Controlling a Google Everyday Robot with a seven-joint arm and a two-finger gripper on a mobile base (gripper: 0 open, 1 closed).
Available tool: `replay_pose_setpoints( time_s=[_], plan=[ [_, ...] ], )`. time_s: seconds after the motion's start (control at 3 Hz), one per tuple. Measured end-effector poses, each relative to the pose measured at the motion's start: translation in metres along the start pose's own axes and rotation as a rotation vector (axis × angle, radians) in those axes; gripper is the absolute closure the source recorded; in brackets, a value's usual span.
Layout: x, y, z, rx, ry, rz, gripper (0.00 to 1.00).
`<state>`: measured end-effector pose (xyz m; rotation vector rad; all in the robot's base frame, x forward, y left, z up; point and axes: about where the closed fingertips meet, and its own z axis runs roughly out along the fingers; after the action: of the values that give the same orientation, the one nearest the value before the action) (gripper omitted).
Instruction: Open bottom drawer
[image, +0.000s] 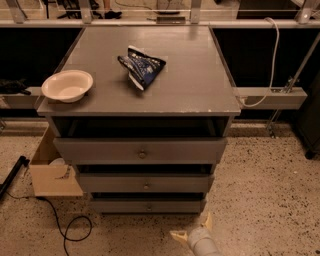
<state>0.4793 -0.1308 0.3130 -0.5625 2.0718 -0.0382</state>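
The bottom drawer (148, 205) is the lowest and narrowest of three grey fronts on the grey cabinet (150, 95), with a small round knob at its centre. It looks closed. My gripper (192, 227) is low at the bottom edge of the view, in front of and a little right of the drawer, just above the floor. Its two pale fingers are spread apart with nothing between them. It is not touching the drawer.
A white bowl (67, 85) and a blue snack bag (142, 67) lie on the cabinet top. An open cardboard box (52, 172) stands at the cabinet's left. A black cable (65, 227) loops on the speckled floor. A white rail (272, 97) runs at right.
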Motion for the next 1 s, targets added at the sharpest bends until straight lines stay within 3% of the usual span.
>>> replay_pose_setpoints(
  time_s=[0.33,0.67,1.0],
  plan=[
    [-0.001,-0.001,0.0,-0.002,-0.005,-0.01,0.0],
    [-0.003,-0.007,0.007,-0.062,-0.023,-0.037,0.0],
    [-0.009,-0.004,0.016,-0.176,-0.036,-0.134,0.0]
  ],
)
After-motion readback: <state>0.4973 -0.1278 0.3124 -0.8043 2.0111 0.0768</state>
